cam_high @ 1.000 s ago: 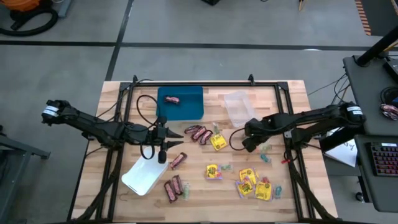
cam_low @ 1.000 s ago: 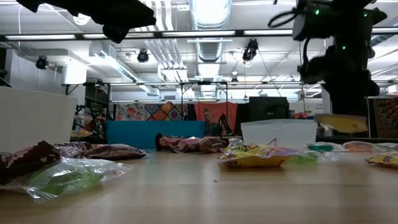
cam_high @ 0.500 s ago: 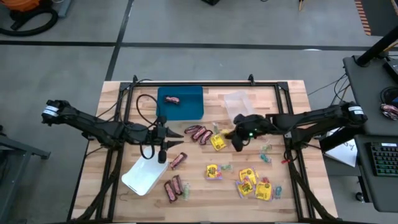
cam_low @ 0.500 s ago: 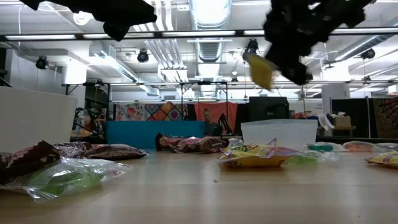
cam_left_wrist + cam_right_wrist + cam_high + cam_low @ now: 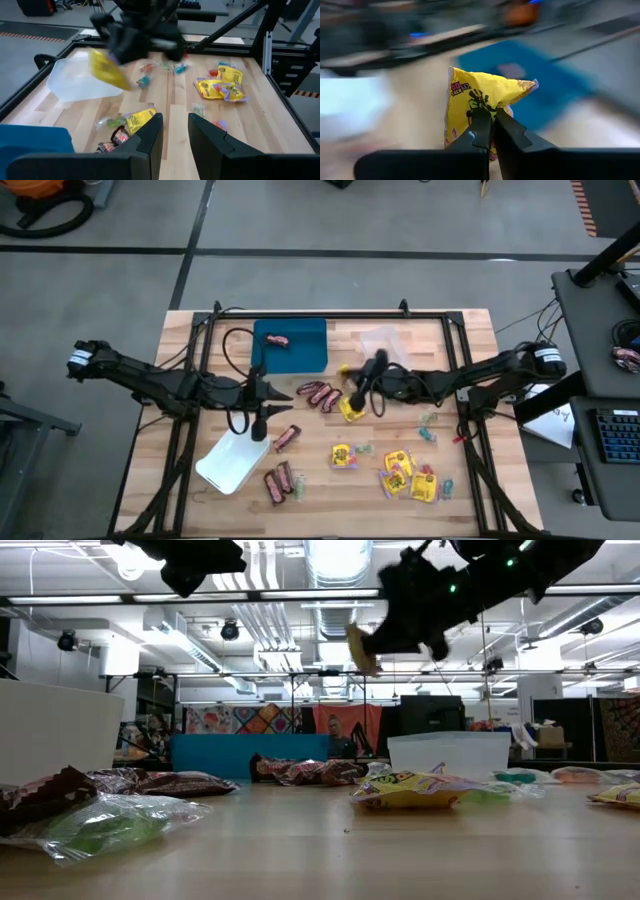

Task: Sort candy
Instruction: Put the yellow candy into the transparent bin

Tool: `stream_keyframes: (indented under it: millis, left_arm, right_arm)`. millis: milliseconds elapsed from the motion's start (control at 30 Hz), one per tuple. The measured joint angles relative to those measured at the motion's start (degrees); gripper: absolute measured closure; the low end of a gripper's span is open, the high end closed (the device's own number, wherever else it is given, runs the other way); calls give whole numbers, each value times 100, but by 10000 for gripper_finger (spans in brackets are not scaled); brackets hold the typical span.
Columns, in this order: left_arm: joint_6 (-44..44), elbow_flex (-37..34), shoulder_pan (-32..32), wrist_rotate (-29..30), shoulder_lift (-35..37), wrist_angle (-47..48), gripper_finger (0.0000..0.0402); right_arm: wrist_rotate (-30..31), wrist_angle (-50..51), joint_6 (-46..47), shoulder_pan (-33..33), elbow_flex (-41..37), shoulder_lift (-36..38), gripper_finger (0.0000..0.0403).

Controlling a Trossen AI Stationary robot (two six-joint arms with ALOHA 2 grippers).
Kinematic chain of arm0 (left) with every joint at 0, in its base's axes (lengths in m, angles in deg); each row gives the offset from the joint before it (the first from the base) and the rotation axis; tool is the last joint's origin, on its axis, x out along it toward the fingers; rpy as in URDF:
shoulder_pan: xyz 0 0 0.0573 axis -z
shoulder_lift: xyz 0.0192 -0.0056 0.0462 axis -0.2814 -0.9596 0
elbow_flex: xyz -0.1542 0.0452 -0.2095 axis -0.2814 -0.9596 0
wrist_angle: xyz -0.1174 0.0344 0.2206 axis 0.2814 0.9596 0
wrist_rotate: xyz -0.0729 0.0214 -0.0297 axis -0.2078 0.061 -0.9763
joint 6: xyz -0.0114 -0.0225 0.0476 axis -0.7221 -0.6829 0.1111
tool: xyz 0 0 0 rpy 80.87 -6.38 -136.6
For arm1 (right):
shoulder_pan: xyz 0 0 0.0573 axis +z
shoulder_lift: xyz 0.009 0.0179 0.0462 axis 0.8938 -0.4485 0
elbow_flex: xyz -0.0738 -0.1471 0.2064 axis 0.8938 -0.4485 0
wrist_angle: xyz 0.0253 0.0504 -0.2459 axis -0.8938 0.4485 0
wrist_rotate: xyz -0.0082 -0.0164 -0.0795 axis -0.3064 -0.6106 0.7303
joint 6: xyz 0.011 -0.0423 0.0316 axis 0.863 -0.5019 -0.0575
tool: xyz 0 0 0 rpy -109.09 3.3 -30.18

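Right hand (image 5: pixel 489 122) is clamping a yellow packet (image 5: pixel 482 100), holding it above the counter (image 5: pixel 470 340) near the clear tray (image 5: pixel 380 345) | left hand (image 5: pixel 174 130) is hovering beside the blue tray (image 5: pixel 300 350), fingers slightly apart, gripping nothing.

Workshop: exposed ceiling ducts (image 5: pixel 335 615)

Yellow packet (image 5: pixel 480 105) showed red and black print; blue tray (image 5: pixel 291 346), brown-red bars (image 5: pixel 320 394), pale wood table (image 5: pixel 470 350).
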Motion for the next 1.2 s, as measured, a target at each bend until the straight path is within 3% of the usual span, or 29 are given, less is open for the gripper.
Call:
stream_keyframes:
  millis: [167, 233, 333, 433, 567, 733, 1000, 1200]
  left_arm:
    - [-73, -16, 0, -2, 0, 17, 326]
    - [-93, -17, 0, -1, 0, 17, 326]
    - [-98, -17, 0, -2, 0, 15, 326]
    - [-98, -17, 0, 0, 0, 10, 326]
    - [-98, -22, 0, 0, 0, 7, 326]
    - [-98, -22, 0, 0, 0, -16, 326]
    - [-98, -24, 0, 9, -60, -21, 326]
    - [-98, -24, 0, 9, -269, -101, 326]
  right_arm:
    - [2804, 38, -939, -153, 0, -90, 394]
    - [3416, 271, -1141, -318, 0, -93, 394]
    - [3601, 891, -811, -667, 0, -91, 394]
    - [3144, 1677, 75, -1059, 0, -91, 394]
    - [1516, 2524, 1325, -1648, 0, -91, 394]
    - [-87, 2841, 1812, -2154, 0, -91, 394]
    - [-394, 2829, 1835, -2256, 0, -91, 387]
    - [-395, 2829, 1837, -2254, -2, -91, 341]
